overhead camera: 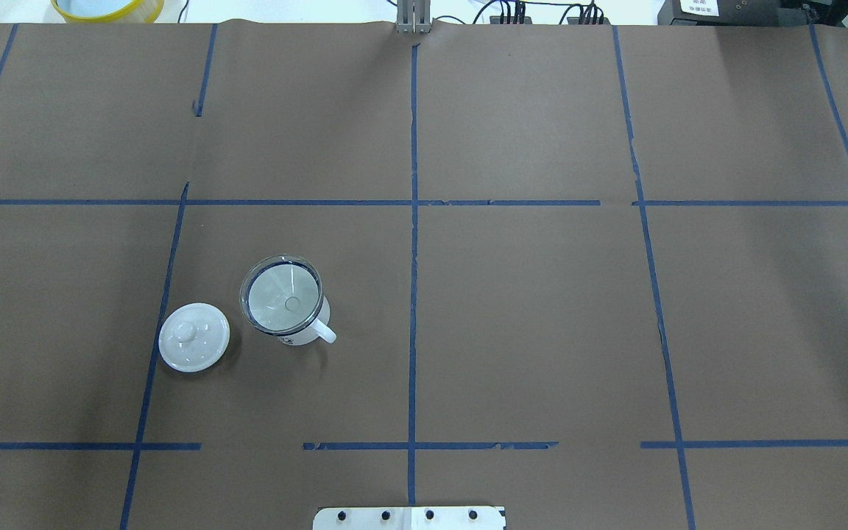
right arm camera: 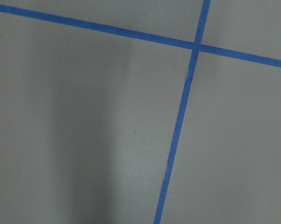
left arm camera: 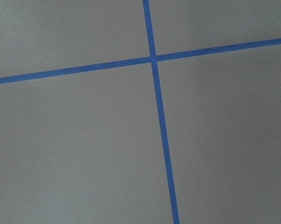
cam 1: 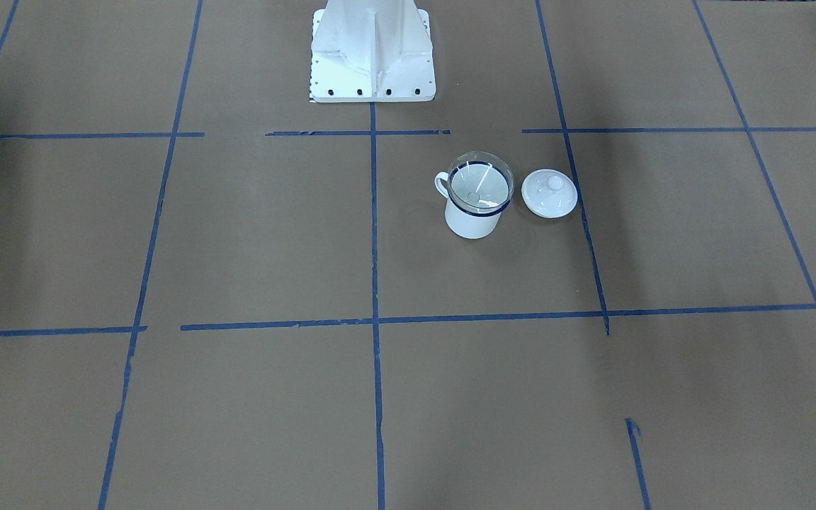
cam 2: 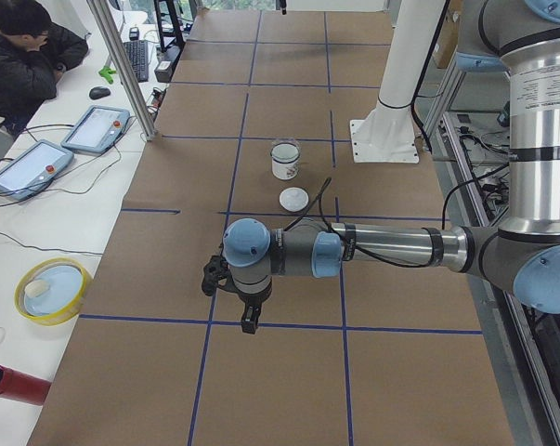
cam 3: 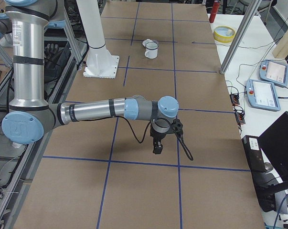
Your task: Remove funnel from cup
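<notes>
The clear funnel (cam 1: 480, 183) sits in the white mug (cam 1: 474, 221) with the dark blue rim, its wide rim resting on the mug's mouth. They also show in the overhead view, funnel (overhead camera: 282, 294) and mug (overhead camera: 308, 335), left of the centre line. My left gripper (cam 2: 248, 321) hangs above the table far from the mug (cam 2: 285, 167). My right gripper (cam 3: 157, 149) hangs at the table's other end, far from the mug (cam 3: 151, 50). I cannot tell whether either gripper is open or shut. The wrist views show only brown paper and blue tape.
A white domed lid (cam 1: 550, 193) with a knob lies beside the mug, seen also from overhead (overhead camera: 193, 337). The robot's white base (cam 1: 372, 57) stands behind. A yellow bowl (cam 2: 52, 290), a red cylinder (cam 2: 15, 386) and an operator (cam 2: 24, 56) are beside the table.
</notes>
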`<action>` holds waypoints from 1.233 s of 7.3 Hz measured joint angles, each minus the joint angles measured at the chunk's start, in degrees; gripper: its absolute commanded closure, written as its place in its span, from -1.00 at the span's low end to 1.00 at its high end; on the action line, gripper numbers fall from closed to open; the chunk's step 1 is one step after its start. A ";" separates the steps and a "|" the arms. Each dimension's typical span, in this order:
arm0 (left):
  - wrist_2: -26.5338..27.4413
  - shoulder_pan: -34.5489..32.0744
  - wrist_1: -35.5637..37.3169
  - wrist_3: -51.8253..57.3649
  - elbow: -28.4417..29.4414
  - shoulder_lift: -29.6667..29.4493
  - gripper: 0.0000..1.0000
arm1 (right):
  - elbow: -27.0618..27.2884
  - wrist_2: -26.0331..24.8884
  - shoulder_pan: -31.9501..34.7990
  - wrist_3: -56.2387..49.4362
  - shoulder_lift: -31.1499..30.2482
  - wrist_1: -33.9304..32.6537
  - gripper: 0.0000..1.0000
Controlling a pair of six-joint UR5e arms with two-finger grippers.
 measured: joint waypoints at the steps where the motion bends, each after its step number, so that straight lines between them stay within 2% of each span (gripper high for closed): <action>1: -0.01 0.00 0.00 0.00 -0.02 -0.01 -1.00 | 0.00 0.00 0.00 0.00 0.00 0.00 -1.00; 5: -0.07 0.16 -0.16 -0.01 -2.00 -1.07 -1.00 | -0.02 0.00 0.00 0.00 0.00 0.00 -1.00; 7: -0.39 0.42 -0.47 0.00 -3.72 -4.74 -1.00 | 0.00 0.00 0.00 0.00 0.00 0.00 -1.00; 9: -0.21 0.45 -3.80 -0.13 -3.67 -10.15 -1.00 | -0.01 0.00 0.00 0.00 0.00 0.00 -1.00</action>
